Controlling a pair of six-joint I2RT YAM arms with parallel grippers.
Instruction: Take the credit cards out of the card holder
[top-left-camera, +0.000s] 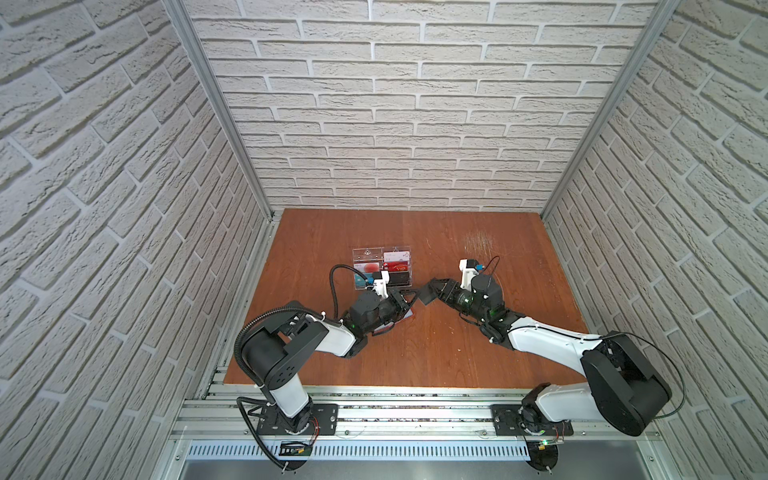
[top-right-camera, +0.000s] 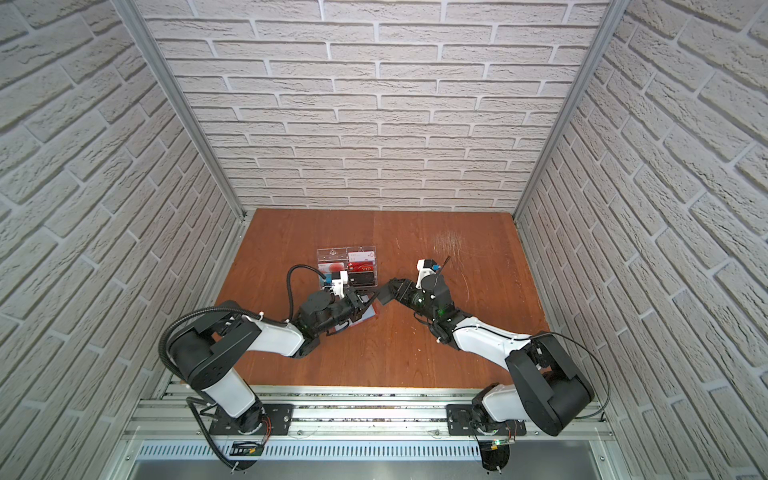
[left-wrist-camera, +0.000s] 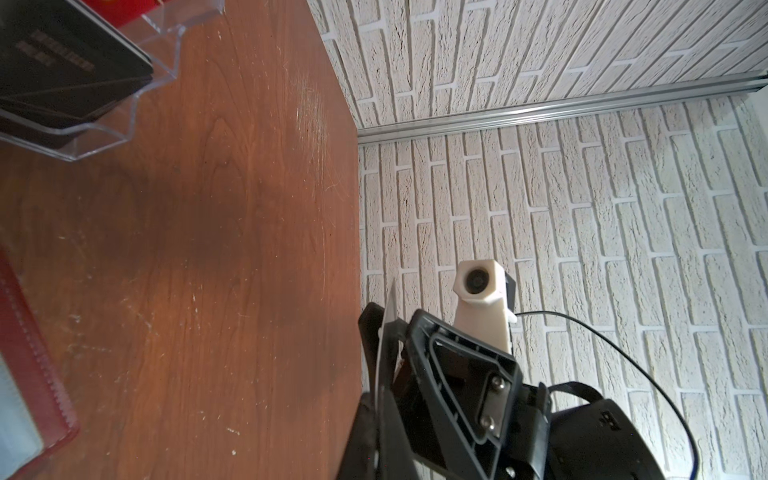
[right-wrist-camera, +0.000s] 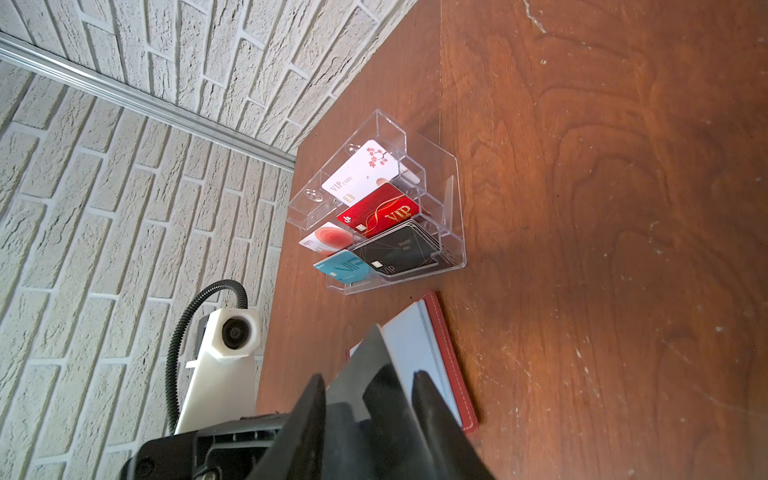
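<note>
A dark grey credit card hangs above the table between my two grippers, edge-on in the left wrist view. My left gripper is shut on one end of it. My right gripper straddles the other end, one finger on each side with a gap showing, so it stands open. The red card holder lies open on the table below, pale sleeves up. In both top views my left arm largely covers it, leaving a corner visible.
A clear acrylic tray stands just beyond the holder. It holds a stack of black cards, a red VIP card, a teal one and pale ones. Brick walls enclose the wooden table.
</note>
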